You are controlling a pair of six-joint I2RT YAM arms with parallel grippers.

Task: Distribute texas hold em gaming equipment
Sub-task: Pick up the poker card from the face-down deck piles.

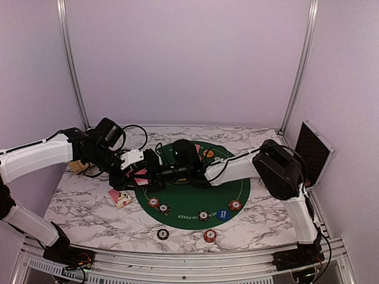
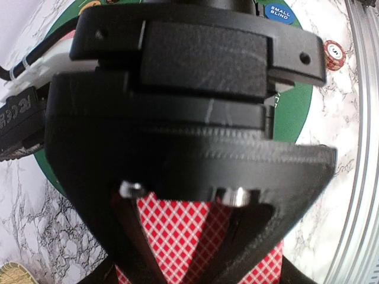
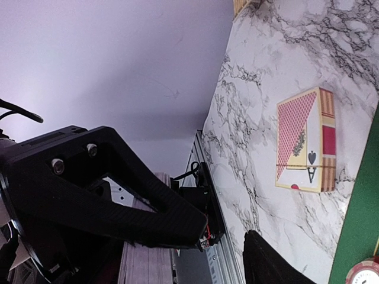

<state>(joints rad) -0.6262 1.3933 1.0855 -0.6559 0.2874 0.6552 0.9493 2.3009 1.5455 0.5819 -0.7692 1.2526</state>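
Left gripper (image 1: 144, 171) is clamped on a stack of red-backed cards (image 2: 177, 228), held over the left edge of the green mat (image 1: 189, 201) at frame centre. Right gripper (image 1: 167, 170) meets the stack head-on; its grip cannot be told. Chips (image 1: 153, 202) and blue button (image 1: 222, 214) lie along the mat's lower rim, with the card box (image 3: 305, 142) on the marble table (image 1: 83, 207), lower left.

A marble table (image 1: 83, 208) carries a round green mat (image 1: 185, 202) with white lettering near its front edge. A black case (image 1: 314, 155) stands upright at the table's right edge. A tan basket (image 1: 76, 167) shows partly at the left.
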